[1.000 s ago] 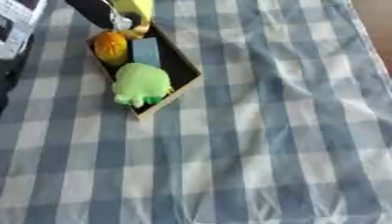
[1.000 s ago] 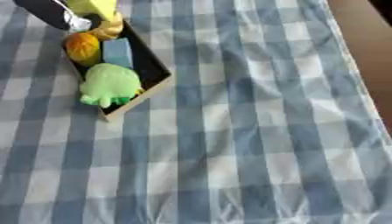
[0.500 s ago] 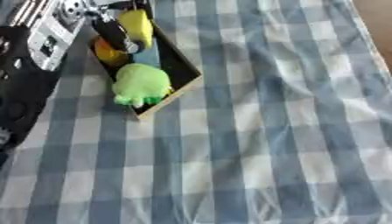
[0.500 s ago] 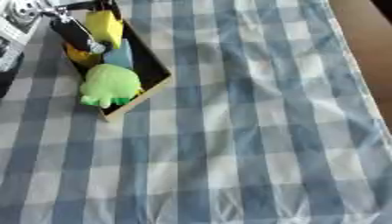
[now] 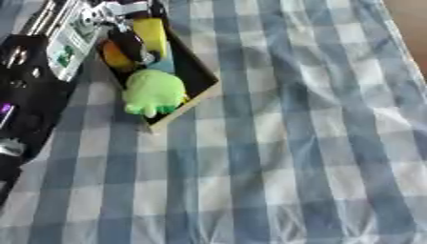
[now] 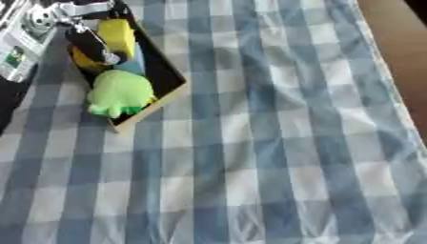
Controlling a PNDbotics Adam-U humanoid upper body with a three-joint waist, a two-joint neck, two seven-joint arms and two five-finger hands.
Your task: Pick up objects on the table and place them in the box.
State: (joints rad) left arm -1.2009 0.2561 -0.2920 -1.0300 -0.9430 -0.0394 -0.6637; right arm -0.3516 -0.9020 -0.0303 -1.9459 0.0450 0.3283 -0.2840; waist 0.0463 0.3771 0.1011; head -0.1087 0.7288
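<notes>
Fingers of our left hand (image 5: 129, 43) reach down into the box (image 5: 196, 76) at the table's far left; we cannot tell whether they grip anything. Inside the box lie a green plush toy (image 5: 153, 93), a yellow block (image 5: 152, 31), an orange object (image 5: 114, 56) and something pale blue (image 6: 133, 62). Blue-checked cloth (image 5: 292, 143) covers the table.

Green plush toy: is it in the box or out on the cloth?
In. The green plush toy lies inside the box, at its near end.
</notes>
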